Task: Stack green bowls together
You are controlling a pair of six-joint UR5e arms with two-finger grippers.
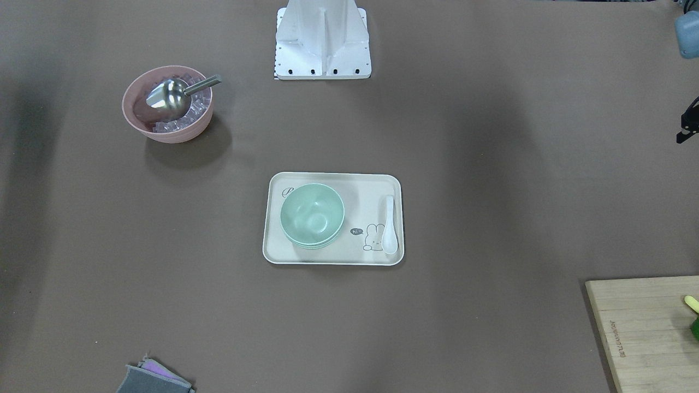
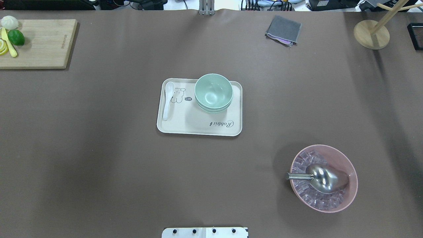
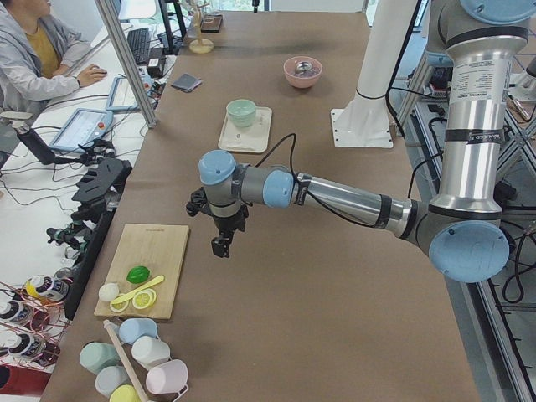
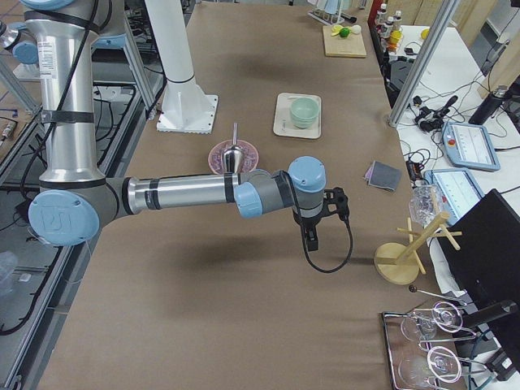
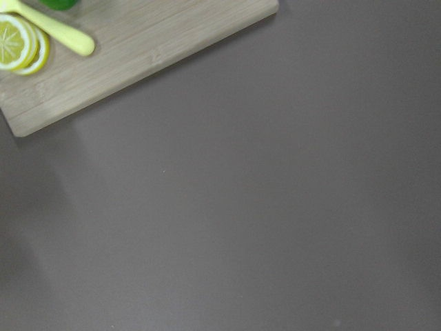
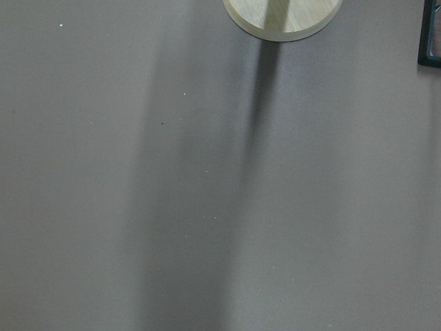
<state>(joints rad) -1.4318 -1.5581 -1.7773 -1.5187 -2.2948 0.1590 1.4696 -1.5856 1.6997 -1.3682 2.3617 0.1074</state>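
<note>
Shows three small round pale mint-green plastic bowls (image 2: 213, 92) nested in one stack on a cream rectangular rabbit-print tray (image 2: 201, 129), mid-table. Places left gripper (image 3: 221, 244) and right gripper (image 4: 312, 236) well apart from it; cannot tell whether spread or pressed together. Looks finished: best to hold arms clear and leave the stack untouched.

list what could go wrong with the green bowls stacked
The green bowls are nested near one end of the tray, not centred; moving the tray could tip or slide the stack.
The white spoon lies loose on the same tray and might slide into them.
The handle of the scoop juts over the rim of the pink bowl; a passing arm could snag it.
</note>
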